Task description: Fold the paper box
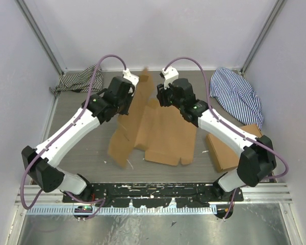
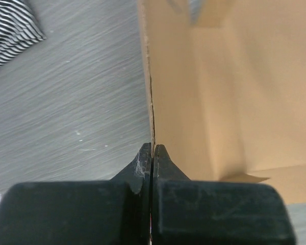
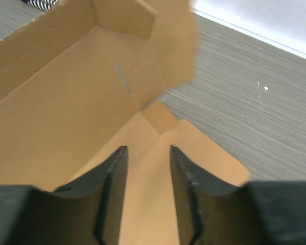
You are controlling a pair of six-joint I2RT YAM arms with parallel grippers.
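The paper box [image 1: 166, 135] is a brown die-cut sheet lying mid-table, its left panel raised steeply and tilted. My left gripper [image 1: 134, 95] is shut on the edge of that raised panel. In the left wrist view the fingertips [image 2: 152, 149] pinch the thin cardboard edge, with the box [image 2: 209, 92] to the right. My right gripper [image 1: 161, 95] is open at the box's far end. In the right wrist view its fingers [image 3: 148, 153] hover over a flat flap, touching nothing that I can see, with the raised wall [image 3: 51, 87] to the left.
A dark striped cloth [image 1: 76, 80] lies at the back left and a blue striped cloth [image 1: 237, 97] at the back right. A thicker stack of flat cardboard [image 1: 225, 149] lies at the right under the right arm. Walls close in on three sides.
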